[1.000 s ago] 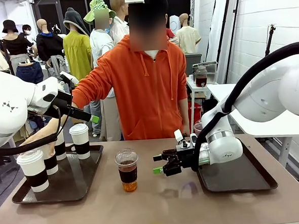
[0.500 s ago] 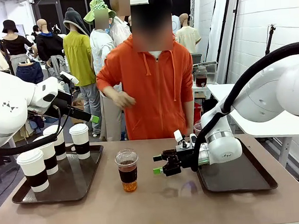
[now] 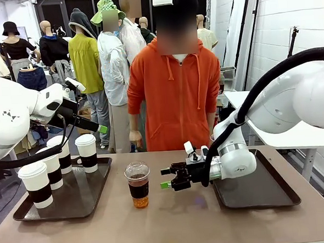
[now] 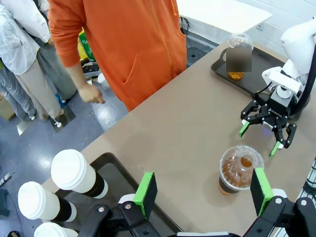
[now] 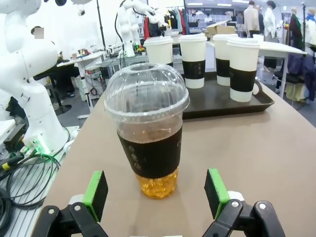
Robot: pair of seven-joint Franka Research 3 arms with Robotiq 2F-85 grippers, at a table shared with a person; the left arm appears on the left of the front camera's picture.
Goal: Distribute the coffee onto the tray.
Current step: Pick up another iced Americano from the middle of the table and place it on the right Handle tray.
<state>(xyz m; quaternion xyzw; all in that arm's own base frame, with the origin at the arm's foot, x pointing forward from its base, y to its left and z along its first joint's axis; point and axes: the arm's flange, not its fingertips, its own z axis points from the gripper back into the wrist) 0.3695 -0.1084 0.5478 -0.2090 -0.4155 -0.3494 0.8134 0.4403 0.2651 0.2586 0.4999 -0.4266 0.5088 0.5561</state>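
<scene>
- Clear plastic cup (image 3: 138,184) with a dome lid, a dark sleeve and brown drink stands upright on the bare table (image 3: 168,226), straight ahead of the right claw (image 3: 166,178) and apart from it.
- Right claw hangs low over the table with both green-padded fingers spread wide and nothing between them; in its own wrist view the cup (image 5: 148,143) sits centred past the two pads, untouched.
- Behind the right claw, on its arm's side, lies a dark tray (image 3: 276,194); the left wrist view shows a second clear dome-lidded cup (image 4: 238,61) standing on that tray.
- Left claw (image 4: 202,190) is raised above the table, fingers apart and empty.
- Four white lidded paper cups (image 3: 87,152) with black sleeves stand upright on another dark tray (image 3: 95,194) below the left claw.
- Person in an orange hoodie (image 3: 174,98) stands at the far side of the table, one hand (image 3: 134,138) hanging by the edge.
</scene>
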